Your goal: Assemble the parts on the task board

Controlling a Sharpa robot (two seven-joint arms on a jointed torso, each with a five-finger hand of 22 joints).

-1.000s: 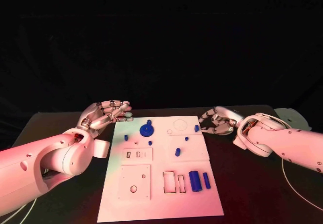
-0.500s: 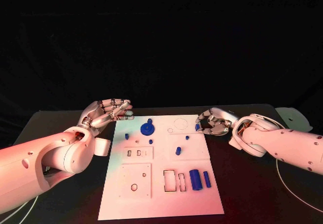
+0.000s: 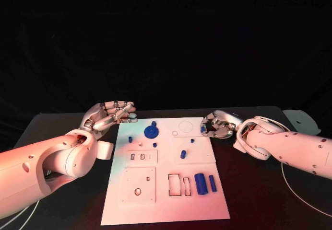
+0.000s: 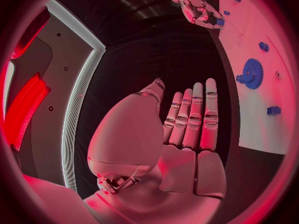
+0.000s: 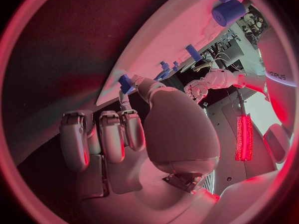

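A black table is seen in the head view, and its far edge is met by a dark backdrop with nothing marked on it. Reddish-pink light is cast over the whole scene. A pale round thing is seen by the table's far right corner; what it is cannot be told. In the left wrist view, a grey panel with a bright white trim and a glowing red strip is seen.

Partial dark lettering ending "OPUS", on a pale panel in the right wrist view
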